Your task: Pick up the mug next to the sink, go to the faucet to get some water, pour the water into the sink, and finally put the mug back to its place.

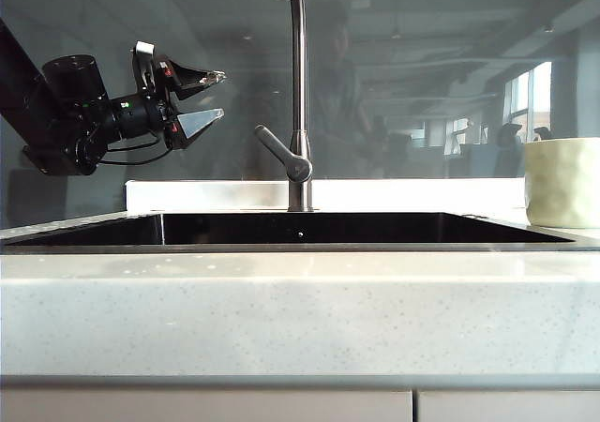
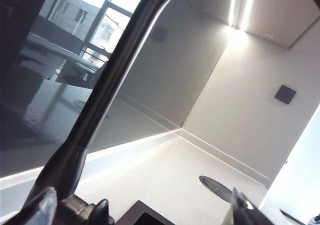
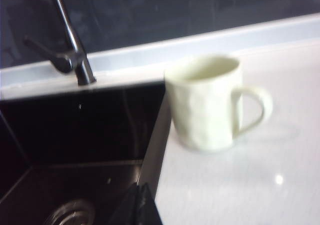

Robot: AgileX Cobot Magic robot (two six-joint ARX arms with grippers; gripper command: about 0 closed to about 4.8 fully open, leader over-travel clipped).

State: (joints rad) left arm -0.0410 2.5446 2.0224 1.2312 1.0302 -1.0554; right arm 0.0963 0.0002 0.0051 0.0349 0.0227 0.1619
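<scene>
The left gripper (image 1: 214, 97) is hanging in the air on the left, above the far-left corner of the sink (image 1: 300, 247), its 2 fingers spread wide with nothing between them. It is pointing right, toward the faucet (image 1: 298, 84), and there is clear air between its fingertips and the upright pipe. The faucet is standing at the sink's far edge, its lever angling out to the left.

Over on the right, the mug (image 1: 562, 182) is sitting upright on the pale counter (image 1: 300, 309) just beside the sink's right rim, handle turned away from the basin in the right wrist view (image 3: 210, 102). The right gripper (image 3: 145, 205) is showing only as a dark tip over the sink's near-right edge, pressed shut, well short of the mug.
</scene>
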